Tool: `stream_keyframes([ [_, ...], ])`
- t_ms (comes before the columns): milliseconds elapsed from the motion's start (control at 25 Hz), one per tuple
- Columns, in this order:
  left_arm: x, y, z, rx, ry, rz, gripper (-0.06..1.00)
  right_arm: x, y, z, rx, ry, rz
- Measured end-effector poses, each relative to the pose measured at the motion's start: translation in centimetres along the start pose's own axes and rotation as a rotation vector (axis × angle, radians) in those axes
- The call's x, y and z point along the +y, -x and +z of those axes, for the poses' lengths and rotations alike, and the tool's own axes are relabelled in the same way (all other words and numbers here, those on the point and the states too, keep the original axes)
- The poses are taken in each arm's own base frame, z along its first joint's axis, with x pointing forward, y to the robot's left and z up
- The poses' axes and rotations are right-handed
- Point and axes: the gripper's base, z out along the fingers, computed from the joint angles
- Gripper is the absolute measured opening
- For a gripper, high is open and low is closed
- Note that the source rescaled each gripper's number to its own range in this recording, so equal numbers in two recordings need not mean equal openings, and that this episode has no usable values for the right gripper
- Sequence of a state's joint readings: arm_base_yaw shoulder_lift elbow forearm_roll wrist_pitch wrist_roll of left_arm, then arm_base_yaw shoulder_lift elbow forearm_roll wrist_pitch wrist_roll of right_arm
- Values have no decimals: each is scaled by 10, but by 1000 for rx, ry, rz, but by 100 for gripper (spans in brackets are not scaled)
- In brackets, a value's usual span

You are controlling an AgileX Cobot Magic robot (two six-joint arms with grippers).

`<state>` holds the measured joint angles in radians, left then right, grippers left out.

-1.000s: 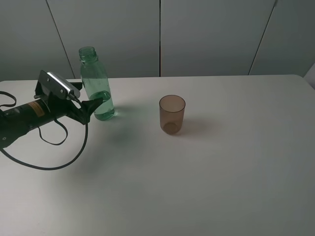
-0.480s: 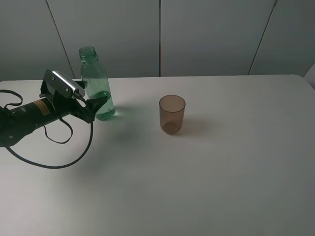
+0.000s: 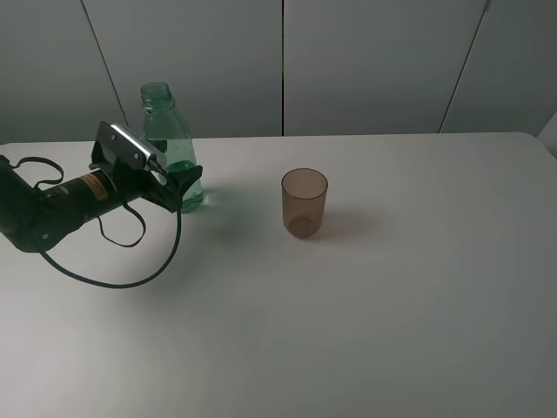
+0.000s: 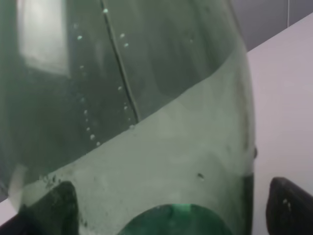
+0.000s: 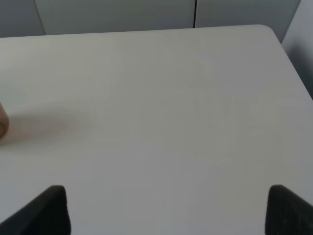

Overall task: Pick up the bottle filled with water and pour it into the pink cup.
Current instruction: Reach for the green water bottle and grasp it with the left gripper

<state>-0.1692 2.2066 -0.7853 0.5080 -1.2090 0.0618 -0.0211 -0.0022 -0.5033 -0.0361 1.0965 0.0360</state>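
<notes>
The green-tinted bottle (image 3: 168,131) stands upright and uncapped at the table's back left, partly filled with water. My left gripper (image 3: 184,179) is open, with its jaws on either side of the bottle's lower body. In the left wrist view the bottle (image 4: 146,122) fills the frame between the two dark fingertips (image 4: 49,208), with a small gap at one side. The pink cup (image 3: 305,202) stands upright and empty near the table's middle, to the right of the bottle. My right gripper (image 5: 168,210) is open and empty over bare table, and it is out of the exterior high view.
The white table (image 3: 392,305) is backed by a grey panelled wall. The left arm's black cable (image 3: 113,280) loops on the table in front of the arm. A sliver of the cup (image 5: 2,122) shows at the right wrist view's edge.
My left arm has moved right toward the bottle, and its open jaws now sit around the bottle's lower body. The bottle and the cup have not moved.
</notes>
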Motion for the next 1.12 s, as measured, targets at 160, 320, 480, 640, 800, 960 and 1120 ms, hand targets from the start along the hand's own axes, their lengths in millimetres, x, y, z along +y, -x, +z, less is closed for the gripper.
stream_keyframes([
  [160, -1, 1, 5, -9, 10, -5, 100, 0, 0, 0, 0, 0, 0],
  [320, 0, -1, 6, -8, 16, -8, 100, 0, 0, 0, 0, 0, 0],
  [480, 0, -3, 6, -4, 21, -12, 100, 0, 0, 0, 0, 0, 0],
  [640, 0, -3, 6, -4, 22, -13, 100, 0, 0, 0, 0, -2, -1],
  [800, 2, -1, 8, -12, 28, -10, 100, 0, 0, 0, 0, -2, -1],
  [960, 5, 3, 13, -28, 31, -2, 14, 0, 0, 0, 0, -2, -1],
  [1120, 4, 3, 14, -28, 28, 8, 5, 0, 0, 0, 0, -2, -1],
])
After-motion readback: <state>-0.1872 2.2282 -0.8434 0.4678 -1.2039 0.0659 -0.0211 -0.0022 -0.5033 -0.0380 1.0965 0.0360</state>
